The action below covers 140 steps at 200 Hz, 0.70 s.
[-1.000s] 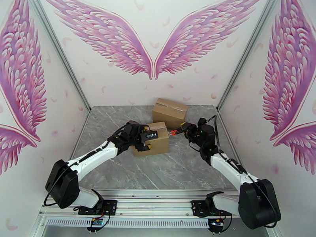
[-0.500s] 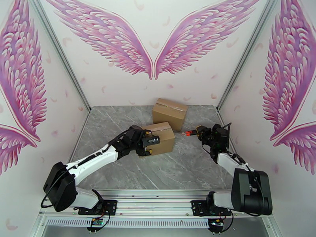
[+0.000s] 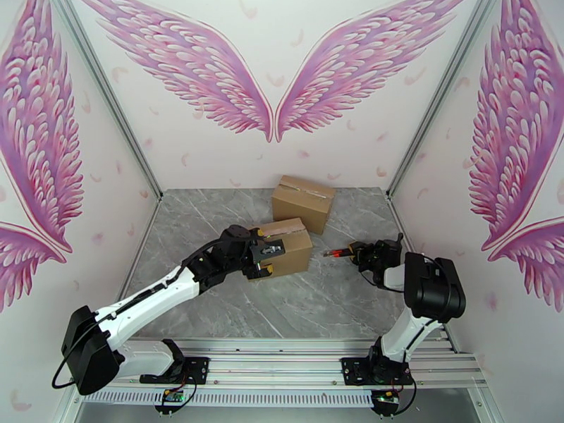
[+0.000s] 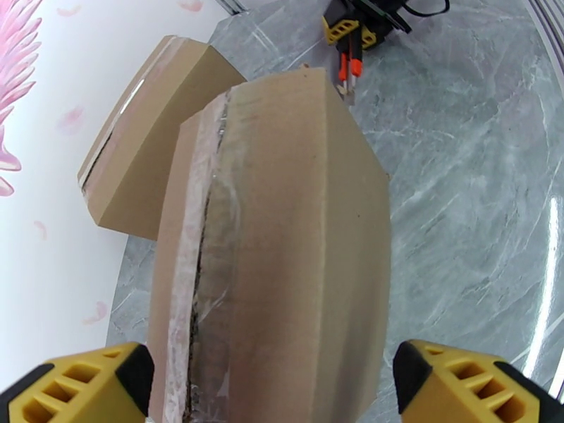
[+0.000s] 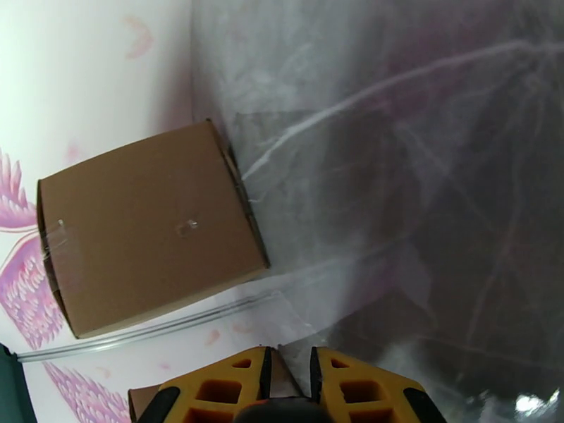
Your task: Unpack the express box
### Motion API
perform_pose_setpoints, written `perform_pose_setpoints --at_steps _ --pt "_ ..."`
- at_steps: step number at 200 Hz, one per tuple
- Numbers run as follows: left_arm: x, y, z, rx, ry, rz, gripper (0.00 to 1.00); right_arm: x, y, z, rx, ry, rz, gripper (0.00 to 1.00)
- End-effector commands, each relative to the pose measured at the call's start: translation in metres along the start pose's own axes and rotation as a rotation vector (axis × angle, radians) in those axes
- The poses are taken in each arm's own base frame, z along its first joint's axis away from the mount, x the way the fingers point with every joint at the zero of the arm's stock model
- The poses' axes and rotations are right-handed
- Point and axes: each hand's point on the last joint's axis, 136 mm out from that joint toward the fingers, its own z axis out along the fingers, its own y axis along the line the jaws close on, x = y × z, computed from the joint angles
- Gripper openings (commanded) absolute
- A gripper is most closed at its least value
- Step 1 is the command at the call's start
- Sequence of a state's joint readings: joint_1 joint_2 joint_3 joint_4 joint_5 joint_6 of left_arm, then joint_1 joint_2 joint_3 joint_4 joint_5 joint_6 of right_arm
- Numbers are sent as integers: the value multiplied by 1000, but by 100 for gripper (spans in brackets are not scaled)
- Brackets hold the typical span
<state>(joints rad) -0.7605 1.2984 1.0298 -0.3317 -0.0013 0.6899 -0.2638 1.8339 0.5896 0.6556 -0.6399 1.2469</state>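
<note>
Since a second earlier the right arm had drawn back from the near express box (image 3: 285, 244) toward the desk's (image 3: 317, 304) right edge, folding tightly on itself, while the left arm stayed stretched out to that box. The plain brown cardboard box stood mid-desk, crinkled clear tape (image 4: 211, 227) running along its top seam, with a dark line beside the tape. A second taped cardboard box (image 3: 303, 200) sat just behind it against the back wall. The desk was smooth grey marble-patterned stone. The left claw (image 3: 266, 259) was spread wide, released, its yellow fingers (image 4: 92, 385) astride the near box's end. The right claw (image 3: 352, 251), low over the desk and well apart from the box, was clenched on a thin orange-handled cutter (image 3: 337, 254).
</note>
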Motion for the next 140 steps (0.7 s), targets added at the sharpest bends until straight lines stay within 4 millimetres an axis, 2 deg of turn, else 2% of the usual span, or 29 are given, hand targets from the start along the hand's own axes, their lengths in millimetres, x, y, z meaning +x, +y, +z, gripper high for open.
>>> perform_pose_setpoints --at_steps 1,18,30,42,59,80,103,119,140 --pt "1 3 -8 -30 5 -29 95 -17 17 4 -45 -45 -85 5" --pt "2 4 -9 -39 10 -40 95 -21 12 6 -8 -56 -100 14" --pt "4 5 -9 -47 15 -51 95 -23 6 6 32 -60 -110 28" --pt "3 7 -10 -56 15 -64 95 -23 2 5 65 -64 -115 35" --pt "0 11 -12 -68 7 -102 95 -25 -1 -1 100 -87 -123 50" --pt "-6 17 -17 -82 -10 -156 96 -28 -2 -12 164 -118 -153 63" --pt "-11 29 -22 -111 -7 -199 97 -33 3 -28 225 -162 -198 91" --pt "-15 40 -24 -133 3 -252 97 -35 7 -42 268 -201 -228 100" --pt "-16 61 -25 -150 26 -377 99 -35 13 -64 311 -257 -258 99"
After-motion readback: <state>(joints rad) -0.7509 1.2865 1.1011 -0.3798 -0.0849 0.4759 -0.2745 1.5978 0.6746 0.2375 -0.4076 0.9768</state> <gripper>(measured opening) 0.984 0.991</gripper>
